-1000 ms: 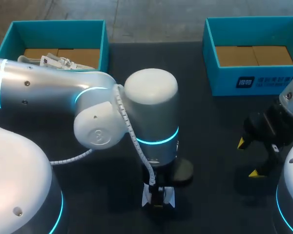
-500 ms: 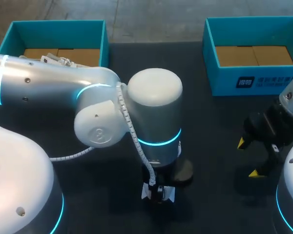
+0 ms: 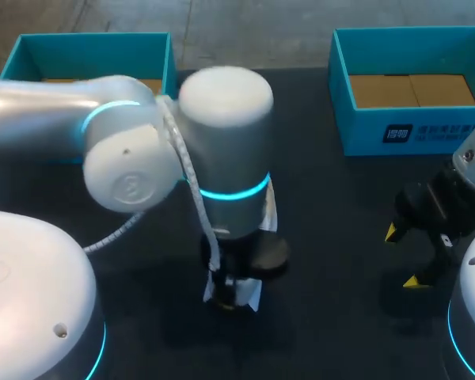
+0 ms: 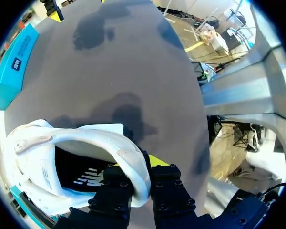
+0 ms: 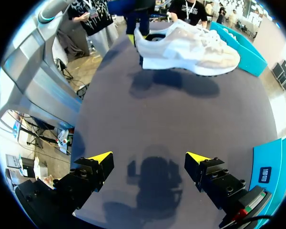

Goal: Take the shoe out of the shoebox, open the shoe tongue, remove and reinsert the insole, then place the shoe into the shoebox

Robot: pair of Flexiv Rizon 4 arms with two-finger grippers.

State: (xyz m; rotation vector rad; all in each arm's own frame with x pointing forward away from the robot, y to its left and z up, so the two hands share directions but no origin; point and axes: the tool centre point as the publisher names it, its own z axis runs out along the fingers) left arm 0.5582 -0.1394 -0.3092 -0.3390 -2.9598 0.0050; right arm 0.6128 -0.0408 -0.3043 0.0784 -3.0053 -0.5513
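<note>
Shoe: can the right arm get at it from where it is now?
Probably yes. The right gripper is open and empty, with only bare table between it and the shoe. The left gripper clamps just the heel collar, leaving the laced front free.

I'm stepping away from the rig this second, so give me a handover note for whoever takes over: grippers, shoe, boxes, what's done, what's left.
Grippers: the left gripper is shut on the heel collar of the white shoe, holding it clear of the table. The right gripper is open and empty.
Boxes: the left shoebox and the right shoebox stand at the far corners.
Done: shoe out of the box, tongue opened, insole removed and reinserted (now inside the shoe).
Left: rebox.
</note>
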